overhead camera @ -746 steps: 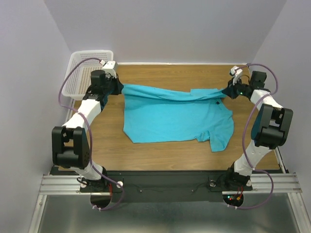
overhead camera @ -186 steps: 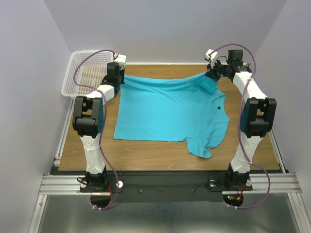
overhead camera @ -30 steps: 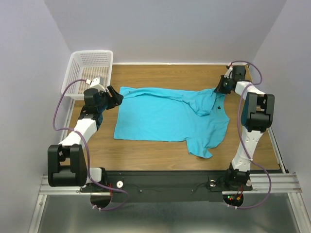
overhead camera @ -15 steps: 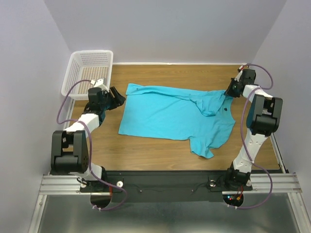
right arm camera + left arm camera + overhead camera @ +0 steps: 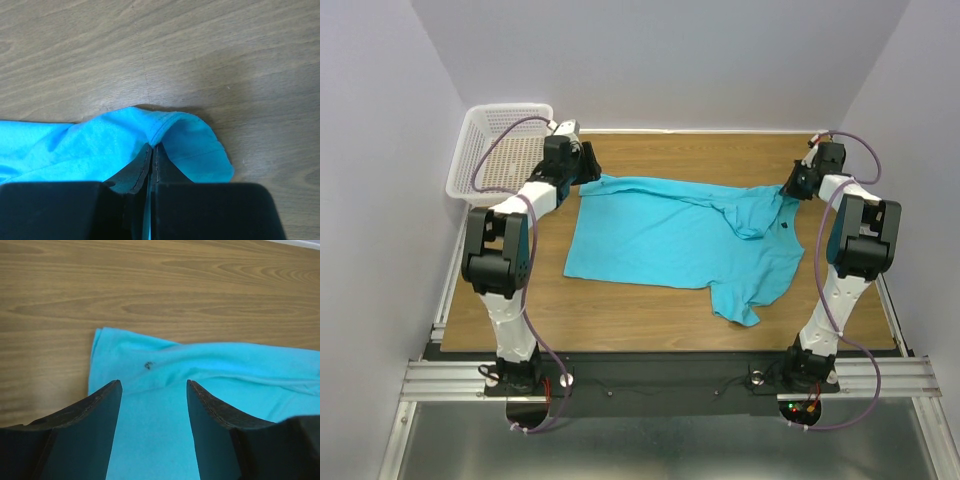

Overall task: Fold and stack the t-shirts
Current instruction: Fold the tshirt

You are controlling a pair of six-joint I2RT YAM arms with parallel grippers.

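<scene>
No readable text, label, brand, number or sign on anything in view.

Left arm (image 5: 507, 310) and right arm (image 5: 827, 300): white link shells, black joint housings, purple cable (image 5: 496, 141) looped along each. Left claw (image 5: 153, 385) and right claw (image 5: 151, 147): broad matte-black fingers (image 5: 90, 430), textured inner edges.

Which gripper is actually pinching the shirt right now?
The right gripper: shut on the t-shirt at its far right edge. The left gripper hangs open above it.

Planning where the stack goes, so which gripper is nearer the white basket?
Left. The left gripper is close beside the basket; the right gripper is across the table, shut on the t-shirt.
</scene>
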